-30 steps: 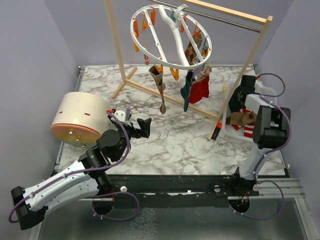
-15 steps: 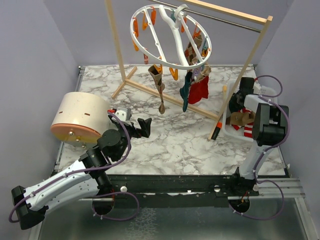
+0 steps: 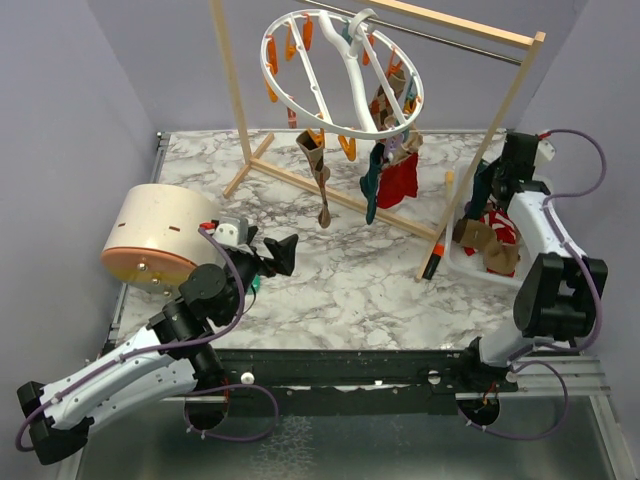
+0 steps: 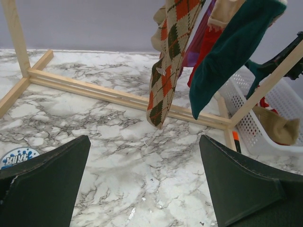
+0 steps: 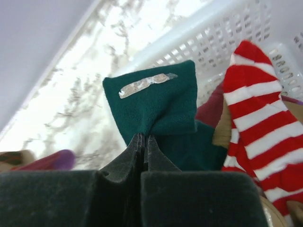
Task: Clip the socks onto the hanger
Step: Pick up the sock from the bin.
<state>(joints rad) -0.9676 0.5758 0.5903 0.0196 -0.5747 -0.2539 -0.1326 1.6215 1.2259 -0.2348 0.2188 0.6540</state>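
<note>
Teal fabric sits pinched in the right tool (image 5: 143, 139). Over the last second its jaws have pressed together on the folded cuff of a dark teal sock (image 5: 156, 99), and the arm has swung up and back from low over the white basket (image 3: 468, 262) to its far corner. The sock is lifted partly clear of the basket, its lower end trailing among the others (a red-and-white striped sock (image 5: 251, 118) lies just beside it). By my reading the pick is made, and the sock has yet to reach a free clip on the hanger (image 3: 355, 72).

The hanger hangs tilted from the wooden rack (image 3: 230, 80), with an argyle sock (image 4: 163, 71) and a red sock (image 3: 400, 180) among those clipped to it. The left tool (image 4: 144, 139) has its fingers spread wide and holds nothing. It points toward the rack from near the cream tub (image 3: 155, 235).

Everything stands on a white worktop (image 3: 350, 270) veined in grey marble pattern. Plain lilac-grey walls (image 3: 80, 100) close it in on three sides.
</note>
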